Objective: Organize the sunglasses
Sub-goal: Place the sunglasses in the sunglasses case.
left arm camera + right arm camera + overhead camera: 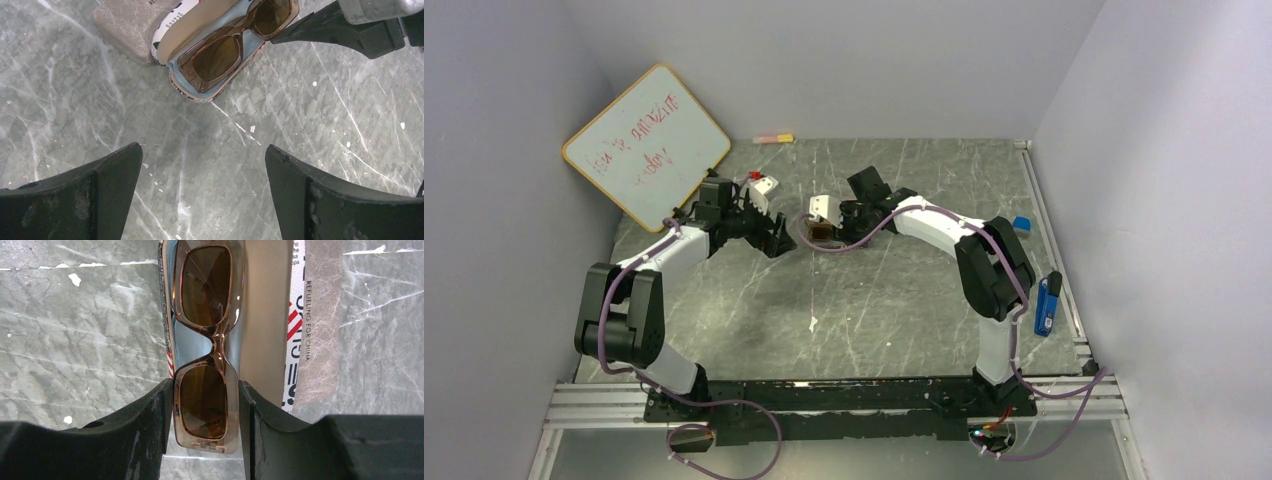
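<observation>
**Brown sunglasses pinched in open case as second arm waits beside**

The brown sunglasses (214,347), with amber-brown lenses, are seen lying lenses-up in the pale-blue-lined tray of an open case (265,315) near the middle of the grey marbled table (300,125). The right gripper (206,405) is pinched on the pair: one black finger is pressed against each long side of the frame around one lens, while the other lens rests further along the tray. The beige inside of the case's lid is laid open beside the glasses. A grey pouch (322,315) is pictured just beyond the lid, touching it, and black lettering is seen running along a white strip between the two.

The left gripper (204,170) is held low over bare table just beside the case, its two fingers spread wide with nothing between them. From its wrist camera, the tip of one right finger (320,27) is seen at the far end of the glasses (235,45).

In the overhead view, both grippers are shown meeting near the table's centre, and a whiteboard (646,145) is propped against the left wall.
</observation>
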{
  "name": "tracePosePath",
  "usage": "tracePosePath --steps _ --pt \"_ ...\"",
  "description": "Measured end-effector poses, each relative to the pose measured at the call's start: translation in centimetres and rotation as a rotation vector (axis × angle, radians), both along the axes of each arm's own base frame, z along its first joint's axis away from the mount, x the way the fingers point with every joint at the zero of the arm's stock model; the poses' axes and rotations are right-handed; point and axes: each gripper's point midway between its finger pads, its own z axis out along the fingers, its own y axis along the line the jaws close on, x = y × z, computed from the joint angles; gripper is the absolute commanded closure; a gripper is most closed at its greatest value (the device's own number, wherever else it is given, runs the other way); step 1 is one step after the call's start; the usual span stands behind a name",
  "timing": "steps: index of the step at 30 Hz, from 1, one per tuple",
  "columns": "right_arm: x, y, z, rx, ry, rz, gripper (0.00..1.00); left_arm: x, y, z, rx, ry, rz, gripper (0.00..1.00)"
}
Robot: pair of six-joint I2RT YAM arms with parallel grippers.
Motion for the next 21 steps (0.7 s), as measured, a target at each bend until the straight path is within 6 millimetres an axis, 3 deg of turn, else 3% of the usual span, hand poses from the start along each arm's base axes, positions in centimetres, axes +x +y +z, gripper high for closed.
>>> tracePosePath --steps 21 --pt "-0.4 0.2 -1.2 0.003 0.037 0.003 0.54 0.1 0.0 0.0 0.012 -0.01 0.014 0.03"
